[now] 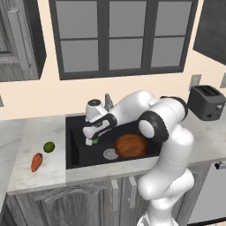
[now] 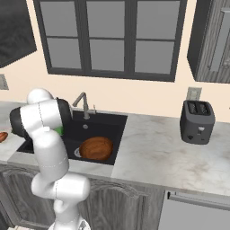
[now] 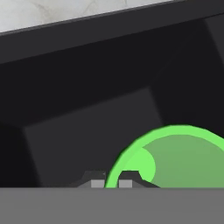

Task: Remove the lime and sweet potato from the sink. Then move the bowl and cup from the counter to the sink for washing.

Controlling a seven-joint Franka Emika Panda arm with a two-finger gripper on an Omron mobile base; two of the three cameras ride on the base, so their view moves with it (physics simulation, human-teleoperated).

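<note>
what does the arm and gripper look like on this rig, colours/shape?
Glossy white rounded links with dark grey-black joint rings; the widest dark ring sits at the elbow. The gripper has a white body with a dark band; its fingertips are small, light grey blocks on dark bases. No cables visible.

Bowl [image 1: 130,145] in sink [image 1: 75,152]; lime [image 1: 49,147], sweet potato [image 1: 36,162] on counter [image 1: 31,145] left.
</note>
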